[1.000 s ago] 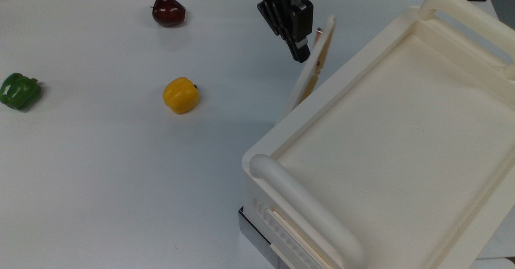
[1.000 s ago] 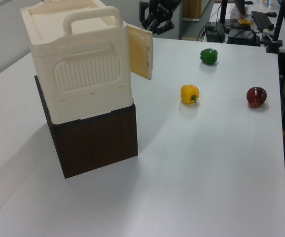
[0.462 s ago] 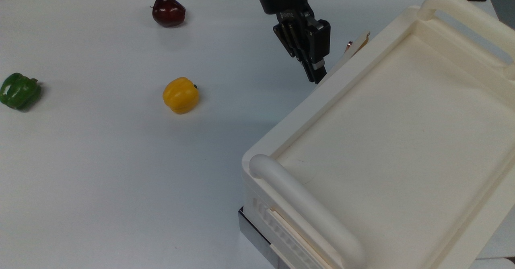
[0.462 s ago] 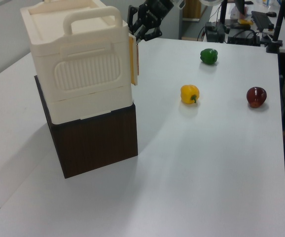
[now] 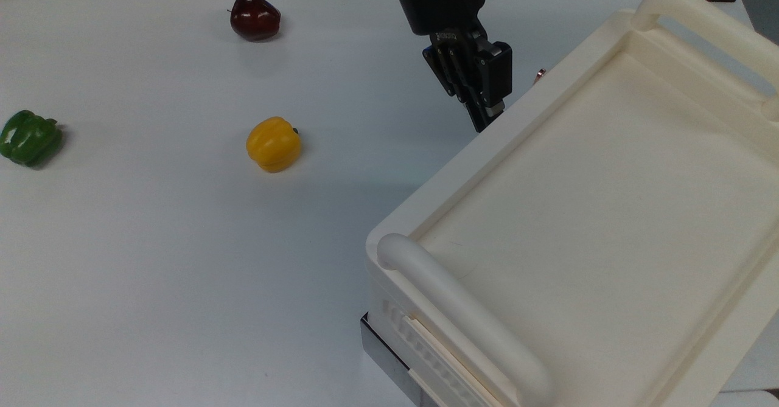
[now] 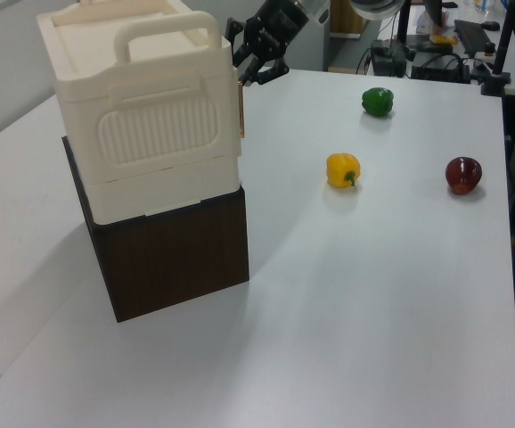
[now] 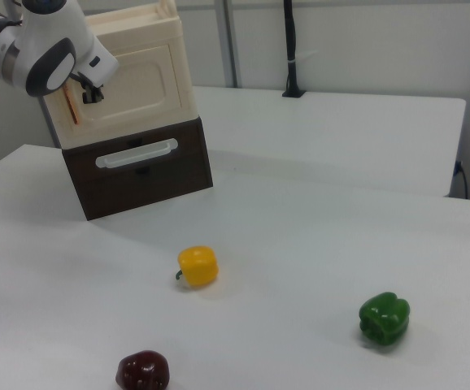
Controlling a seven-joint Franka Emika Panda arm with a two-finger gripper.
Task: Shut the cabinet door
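Now the cabinet (image 6: 142, 116), a big cream box on a dark wooden base (image 6: 173, 254), has the cabinet door (image 7: 141, 85) lying almost flush against its front, copper handle strip (image 7: 71, 106) at the edge beside the gripper (image 5: 487, 112), whose fingers are partly open with nothing between them. Judging by its thinness, the door is a light, stiff hinged panel that needs only a flat push near the handle end, not a grasp. Out from the cabinet front lies bare table (image 5: 152, 243), with the yellow pepper (image 5: 273, 143), green pepper (image 5: 29, 137) and red apple (image 5: 255, 17) all well apart from it.
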